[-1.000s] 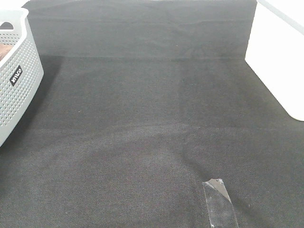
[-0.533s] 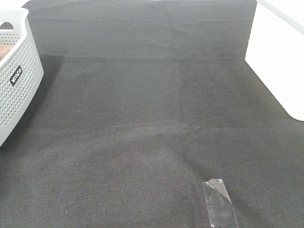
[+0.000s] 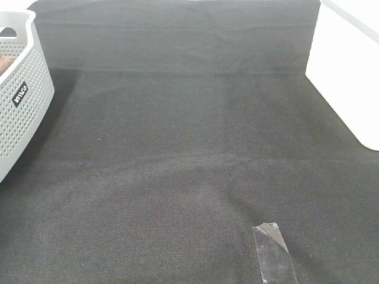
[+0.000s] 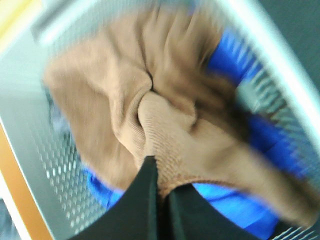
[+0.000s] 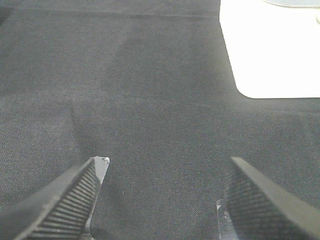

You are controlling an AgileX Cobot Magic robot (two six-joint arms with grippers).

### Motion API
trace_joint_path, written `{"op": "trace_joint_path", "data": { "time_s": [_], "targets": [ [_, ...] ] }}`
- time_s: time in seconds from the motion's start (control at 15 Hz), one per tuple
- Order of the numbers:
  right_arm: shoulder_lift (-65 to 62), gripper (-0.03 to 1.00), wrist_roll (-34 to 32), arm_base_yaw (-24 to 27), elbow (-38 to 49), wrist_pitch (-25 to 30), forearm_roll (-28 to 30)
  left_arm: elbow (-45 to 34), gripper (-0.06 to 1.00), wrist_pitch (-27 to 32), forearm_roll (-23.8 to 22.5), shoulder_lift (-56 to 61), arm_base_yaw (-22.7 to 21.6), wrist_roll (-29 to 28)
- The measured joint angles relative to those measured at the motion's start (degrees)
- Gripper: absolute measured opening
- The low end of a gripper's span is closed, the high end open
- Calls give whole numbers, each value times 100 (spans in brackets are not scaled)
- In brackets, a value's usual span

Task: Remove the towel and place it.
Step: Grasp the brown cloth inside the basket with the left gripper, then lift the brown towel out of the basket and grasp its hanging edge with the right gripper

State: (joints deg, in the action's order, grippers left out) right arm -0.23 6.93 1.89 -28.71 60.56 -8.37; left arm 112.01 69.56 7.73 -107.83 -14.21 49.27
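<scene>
The brown fuzzy towel point(image 4: 165, 115) lies bunched inside the grey perforated basket point(image 4: 45, 165), over something blue point(image 4: 235, 195). My left gripper point(image 4: 161, 172) is shut on a fold of the towel, its dark fingers pinched together; this view is blurred. In the exterior high view only a sliver of the towel point(image 3: 6, 63) shows inside the basket point(image 3: 23, 100) at the far left, and neither gripper shows there. My right gripper point(image 5: 162, 187) is open and empty above the dark mat point(image 5: 150, 100).
A dark grey mat point(image 3: 189, 148) covers the table. A strip of clear tape point(image 3: 272, 251) lies on it near the front right. A white surface point(image 3: 349, 71) borders the mat at the right. An orange-yellow edge point(image 4: 12, 175) runs beside the basket.
In the exterior high view the brown towel inside the basket shows about as much as before. Nothing has moved on the mat.
</scene>
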Motion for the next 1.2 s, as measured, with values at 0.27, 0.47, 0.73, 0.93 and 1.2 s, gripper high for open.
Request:
{"op": "trace_joint_path", "data": {
  "time_s": [0.27, 0.47, 0.73, 0.93, 1.2],
  "targets": [
    [0, 69, 0, 0, 0, 0, 0, 0, 0, 11, 212, 859, 246, 46],
    [0, 69, 0, 0, 0, 0, 0, 0, 0, 17, 229, 1375, 728, 69],
    [0, 69, 0, 0, 0, 0, 0, 6, 0, 23, 212, 1736, 1243, 74],
    [0, 69, 0, 0, 0, 0, 0, 6, 0, 23, 74, 2034, 1690, 74],
    [195, 69, 281, 0, -6, -63, -602, 6, 0, 17, -6, 2515, 2653, -29]
  ]
}}
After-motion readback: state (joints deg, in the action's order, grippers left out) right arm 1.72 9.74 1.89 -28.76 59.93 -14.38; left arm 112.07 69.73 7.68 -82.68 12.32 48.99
